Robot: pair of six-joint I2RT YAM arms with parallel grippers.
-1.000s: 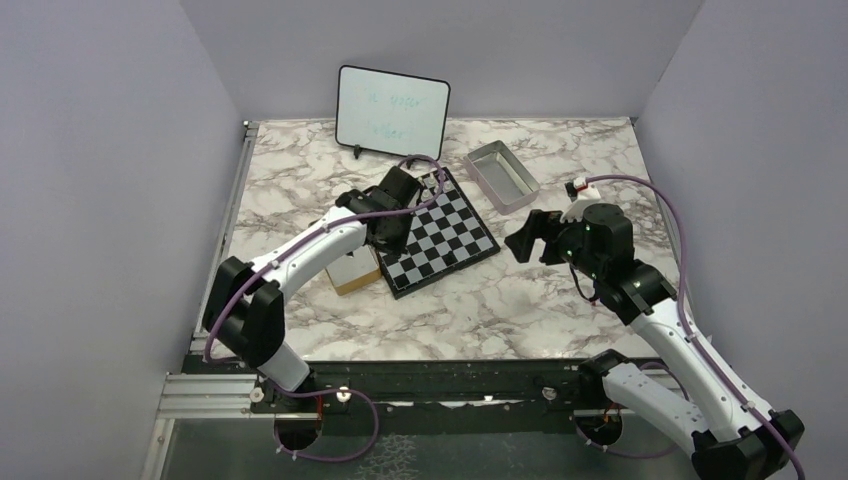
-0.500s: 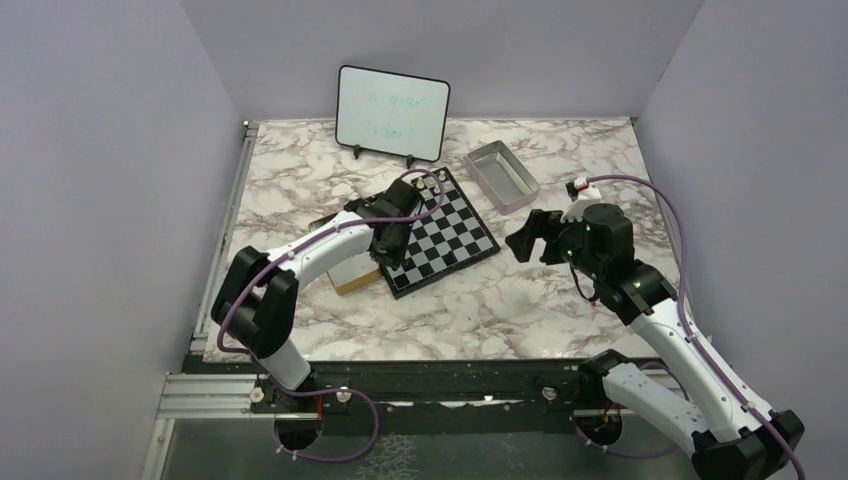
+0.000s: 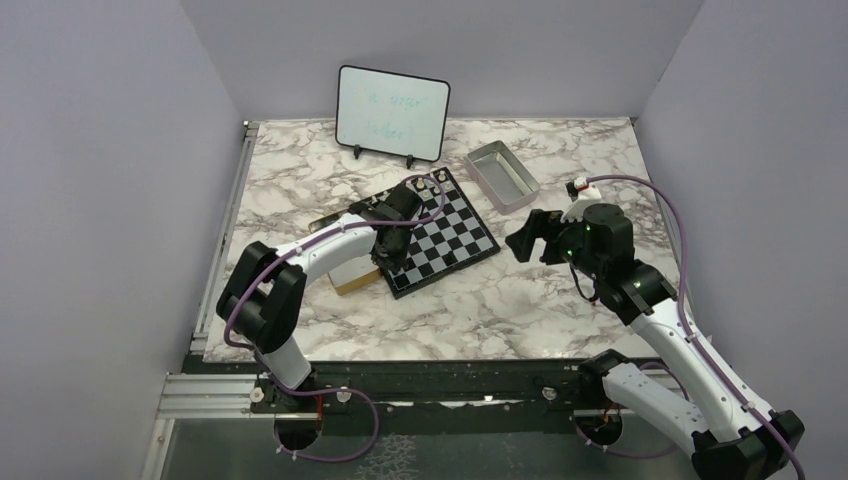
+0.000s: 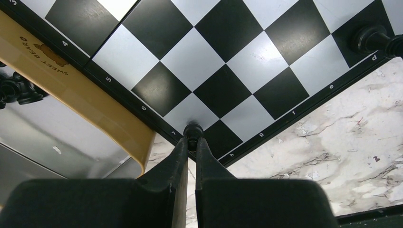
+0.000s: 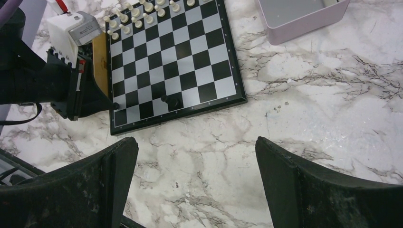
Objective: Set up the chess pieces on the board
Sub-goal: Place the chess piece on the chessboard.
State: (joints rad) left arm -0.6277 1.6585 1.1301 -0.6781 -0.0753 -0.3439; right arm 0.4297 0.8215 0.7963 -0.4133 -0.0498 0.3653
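left hand (image 3: 392, 245) hovers at the board's (image 3: 455, 225) near-left corner in the top view; right hand (image 3: 530, 238) hangs apart, wide open. left wrist view: fingers (image 4: 178, 154) closed on 1 black chess piece (image 4: 193, 129) over an edge square. tiny, light, stiff, probably slippery; best pinched at the neck. right wrist view: another black piece (image 5: 170, 100) stands on the near rows.

One board (image 3: 455, 228), one tan box (image 3: 352, 278), one grey tray (image 3: 503, 172), one whiteboard (image 3: 392, 112), and I count two black chess pieces (image 5: 171, 101) on the squares.
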